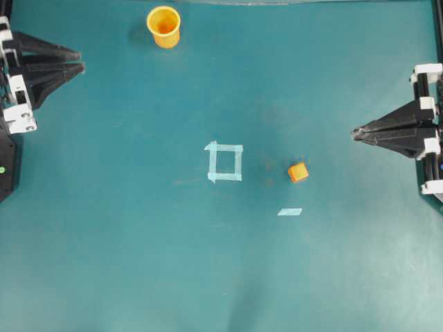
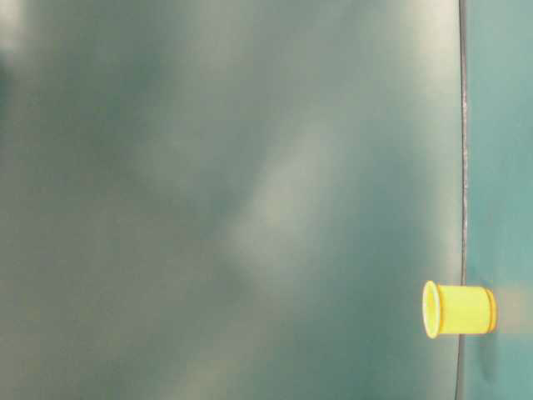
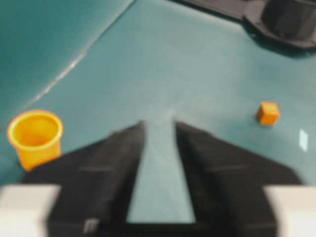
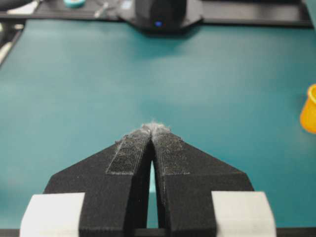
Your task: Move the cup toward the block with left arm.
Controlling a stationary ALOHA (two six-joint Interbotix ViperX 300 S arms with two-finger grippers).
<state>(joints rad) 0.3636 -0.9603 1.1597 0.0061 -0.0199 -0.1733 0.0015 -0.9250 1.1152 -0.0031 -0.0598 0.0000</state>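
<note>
The yellow-orange cup [image 1: 164, 26] stands upright at the far edge of the teal table, left of centre. It also shows in the table-level view [image 2: 458, 309], the left wrist view [image 3: 34, 138] and at the right edge of the right wrist view [image 4: 309, 116]. The tiny orange block [image 1: 298, 171] lies right of centre and also shows in the left wrist view [image 3: 268, 113]. My left gripper [image 1: 81, 60] is open and empty at the left edge, well short of the cup; its fingers [image 3: 159, 123] stand apart. My right gripper [image 1: 353, 131] is shut and empty at the right edge [image 4: 152, 129].
A pale blue tape square [image 1: 225, 162] marks the table's middle, left of the block. A short tape strip [image 1: 290, 211] lies just in front of the block and shows in the left wrist view [image 3: 303, 140]. The opposite arm bases [image 3: 286, 19] [image 4: 163, 15] stand at the table's ends.
</note>
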